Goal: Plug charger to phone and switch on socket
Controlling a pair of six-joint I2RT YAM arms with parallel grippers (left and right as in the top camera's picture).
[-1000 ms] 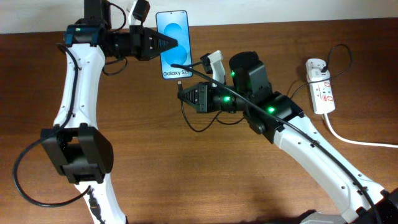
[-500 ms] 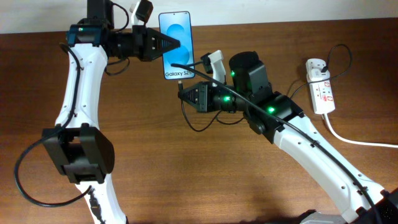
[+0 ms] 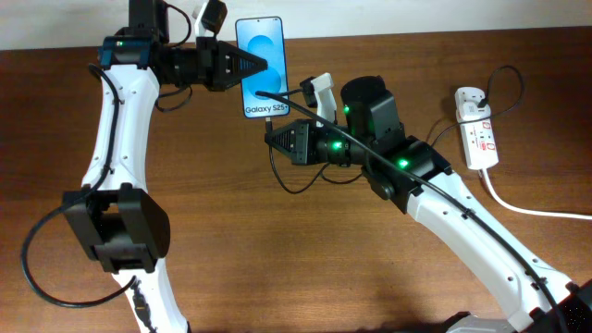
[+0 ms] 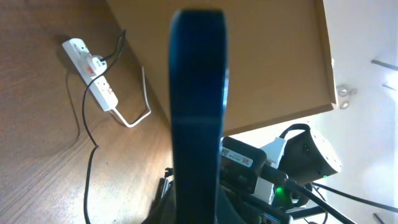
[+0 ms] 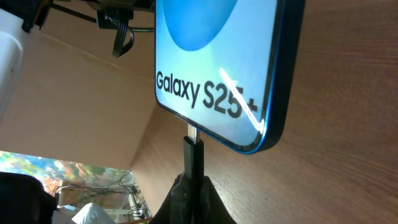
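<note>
The phone (image 3: 262, 67), blue screen with a white "Galaxy S25+" band, is held off the table at the back by my left gripper (image 3: 250, 66), which is shut on its left edge. In the left wrist view the phone (image 4: 198, 112) shows edge-on. My right gripper (image 3: 274, 139) is shut on the charger's black connector tip (image 5: 192, 152), just below the phone's bottom edge (image 5: 214, 134); the metal tip touches or just enters the port. The charger cable (image 3: 296, 185) loops below the right gripper. The white socket (image 3: 477, 134) lies at the far right, a plug in it.
The socket's thick white cord (image 3: 532, 209) runs off the right edge. The socket also shows in the left wrist view (image 4: 93, 68) with a thin black cable (image 4: 90, 168) trailing from it. The table's back edge is close behind the phone.
The left gripper shifted the phone slightly right a second ago, then held still. The right gripper moved the connector a little toward the phone's bottom edge.
</note>
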